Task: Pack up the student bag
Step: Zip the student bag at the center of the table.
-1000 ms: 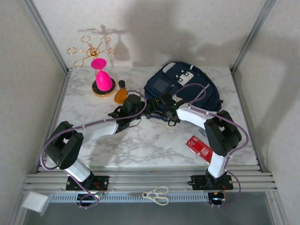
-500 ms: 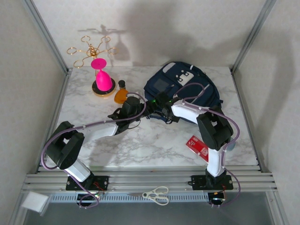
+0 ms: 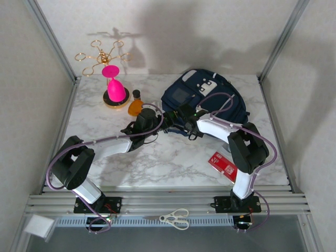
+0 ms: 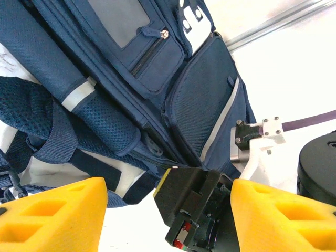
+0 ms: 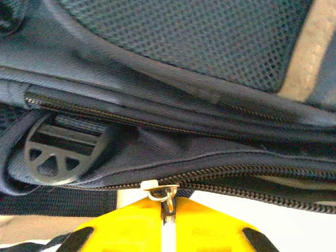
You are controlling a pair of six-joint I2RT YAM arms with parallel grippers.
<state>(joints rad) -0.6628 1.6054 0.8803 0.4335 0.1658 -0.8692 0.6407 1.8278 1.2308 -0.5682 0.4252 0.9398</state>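
Note:
The navy student bag [image 3: 206, 97] lies at the back of the marble table, front patches up. In the right wrist view my right gripper [image 5: 167, 223] is shut, its yellow fingertips pinching the metal zip pull [image 5: 168, 200] on the student bag's [image 5: 184, 79] lower zip line. That gripper [image 3: 179, 118] sits at the bag's near-left edge. My left gripper [image 3: 160, 124] hovers just left of it, open. Between its yellow fingers [image 4: 52, 215] stands the right gripper's black body [image 4: 202, 207], with the student bag [image 4: 157, 68] beyond; nothing is held.
A pink goblet [image 3: 115, 90] on a gold stand and an orange bottle [image 3: 136, 105] stand at the back left. A red packet [image 3: 223, 164] lies near the right arm's base. Scissors [image 3: 175, 218] rest on the front rail. A black strap buckle [image 5: 58, 152] lies under the zip.
The right gripper's fingers have closed onto the zip pull, and the right arm's elbow swung right. The left arm has barely moved.

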